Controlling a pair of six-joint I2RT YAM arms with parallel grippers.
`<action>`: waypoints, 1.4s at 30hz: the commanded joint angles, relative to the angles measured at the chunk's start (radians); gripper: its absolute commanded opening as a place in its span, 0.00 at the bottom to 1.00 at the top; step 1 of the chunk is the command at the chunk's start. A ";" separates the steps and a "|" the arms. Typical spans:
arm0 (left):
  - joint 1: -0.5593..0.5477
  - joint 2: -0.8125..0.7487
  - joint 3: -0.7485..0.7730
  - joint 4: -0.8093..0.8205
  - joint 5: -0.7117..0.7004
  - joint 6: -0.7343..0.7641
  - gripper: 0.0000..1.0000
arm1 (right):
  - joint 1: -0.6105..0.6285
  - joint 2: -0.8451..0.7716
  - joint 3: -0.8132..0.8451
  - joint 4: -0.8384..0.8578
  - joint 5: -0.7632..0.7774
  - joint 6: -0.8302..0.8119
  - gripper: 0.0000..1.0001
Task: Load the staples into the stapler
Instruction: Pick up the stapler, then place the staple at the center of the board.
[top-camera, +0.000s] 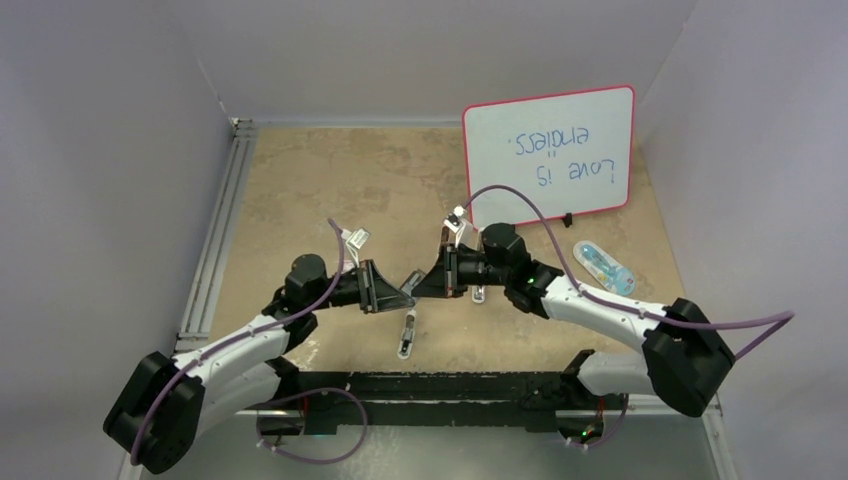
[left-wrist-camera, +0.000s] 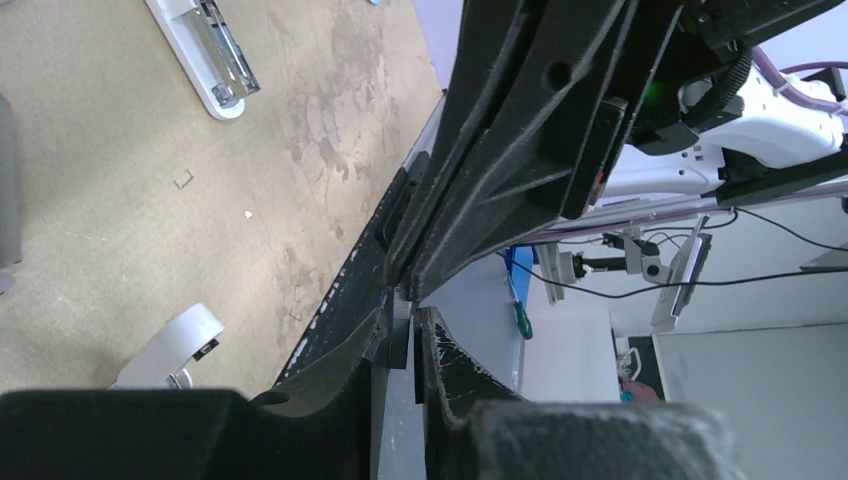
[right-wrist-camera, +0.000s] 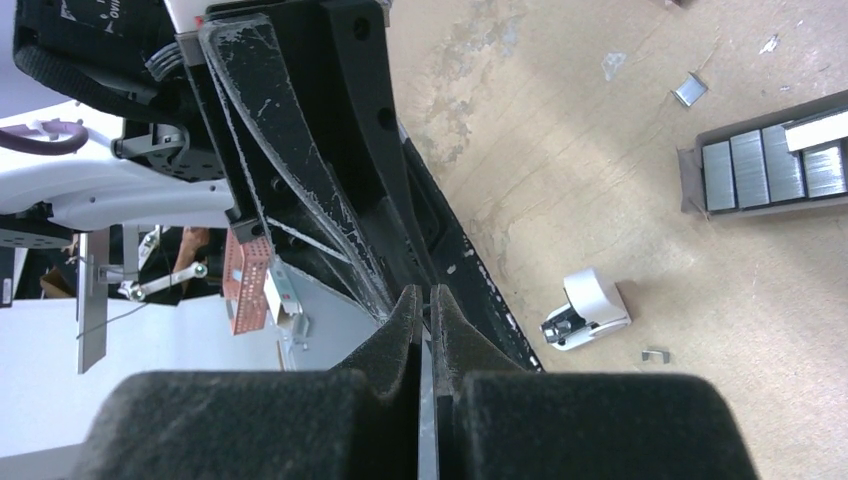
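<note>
Right end effector (right-wrist-camera: 425, 300), wrist-view staples (right-wrist-camera: 765, 165) beyond

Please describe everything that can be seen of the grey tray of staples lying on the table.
The staple tray shows clearly only in the right wrist view, where the picture's right edge cuts it off. It is a shallow grey tray, cardboard by its look, lying flat on the tan table. Inside, silvery-grey staples lie in neat blocks side by side, at least four. A white piece lies over the far blocks; I cannot tell what it is. A loose staple piece lies nearby, not touching the tray.
</note>
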 joint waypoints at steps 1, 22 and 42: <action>0.007 0.008 0.008 0.076 0.057 0.012 0.12 | -0.006 0.008 0.005 0.044 -0.010 0.001 0.02; 0.007 0.078 0.123 -0.259 -0.072 0.112 0.00 | -0.006 0.131 0.177 -0.271 0.441 -0.187 0.03; 0.009 0.100 0.150 -0.280 -0.144 0.155 0.01 | 0.023 0.314 0.233 -0.237 0.564 -0.198 0.40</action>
